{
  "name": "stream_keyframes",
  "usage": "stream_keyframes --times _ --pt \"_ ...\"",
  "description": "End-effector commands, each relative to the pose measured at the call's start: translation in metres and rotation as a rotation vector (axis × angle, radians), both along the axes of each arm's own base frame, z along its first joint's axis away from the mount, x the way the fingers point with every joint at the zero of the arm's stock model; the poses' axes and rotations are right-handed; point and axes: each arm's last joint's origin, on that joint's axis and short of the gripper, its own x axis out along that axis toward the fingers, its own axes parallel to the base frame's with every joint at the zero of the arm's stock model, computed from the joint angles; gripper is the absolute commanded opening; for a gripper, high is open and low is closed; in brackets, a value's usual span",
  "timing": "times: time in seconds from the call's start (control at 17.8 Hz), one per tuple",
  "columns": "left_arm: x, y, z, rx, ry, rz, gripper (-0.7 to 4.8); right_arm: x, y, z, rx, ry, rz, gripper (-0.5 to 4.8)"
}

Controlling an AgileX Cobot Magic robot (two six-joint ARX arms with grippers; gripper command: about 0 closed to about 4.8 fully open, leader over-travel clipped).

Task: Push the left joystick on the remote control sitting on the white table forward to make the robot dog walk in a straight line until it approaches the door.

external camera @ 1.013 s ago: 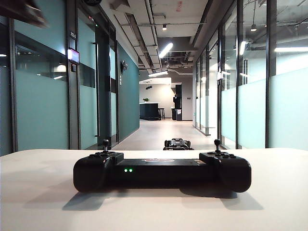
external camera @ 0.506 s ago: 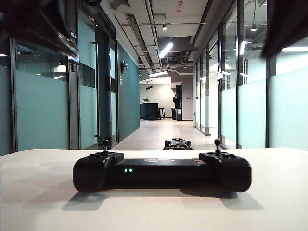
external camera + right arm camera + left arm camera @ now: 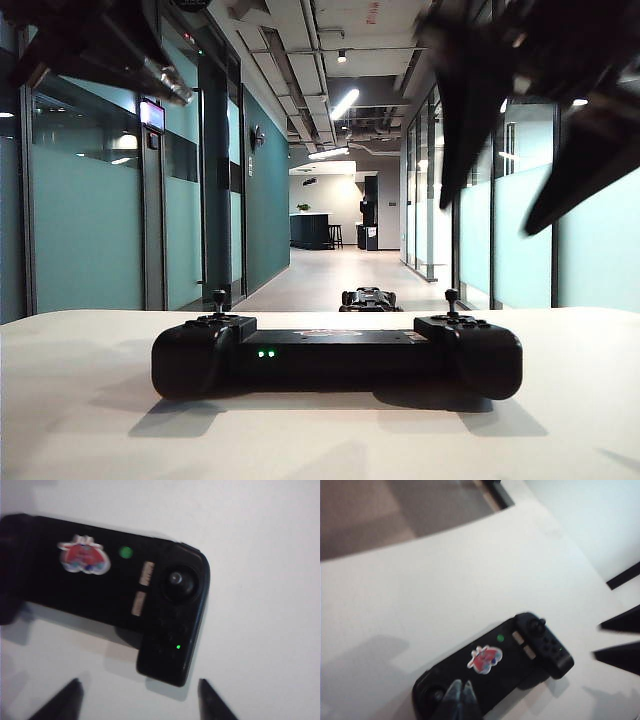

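You see the white table (image 3: 90,400) carrying only the remote control (image 3: 337,352), which lies flat near its middle, green lights facing you.

The robot dog (image 3: 369,299) shows only its upper body beyond the far rim of the tabletop (image 3: 80,420); its legs are hidden and its details are too small to read. Both arms are cut off by the top edge of the exterior view, and the right gripper (image 3: 520,165) is smeared by blur. In the left wrist view the remote control (image 3: 495,672) runs off the picture's edge beside the left gripper (image 3: 461,695), and the left joystick (image 3: 436,696) is indistinct.
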Motion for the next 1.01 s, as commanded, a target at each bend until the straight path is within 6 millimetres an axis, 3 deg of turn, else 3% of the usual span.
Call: stream_keyframes --times 0.06,0.28,1.01 --pt "0.001 -0.001 0.004 -0.015 -0.04 -0.01 -0.05 0.012 0.006 -0.009 -0.071 0.116 -0.02 3.46" --pt "0.001 -0.001 0.004 -0.017 -0.043 -0.011 -0.05 0.027 0.017 -0.018 -0.123 0.187 -0.018 3.46" --pt "0.001 -0.001 0.005 -0.014 -0.051 -0.026 -0.05 0.044 0.031 -0.053 -0.165 0.266 0.0 3.37"
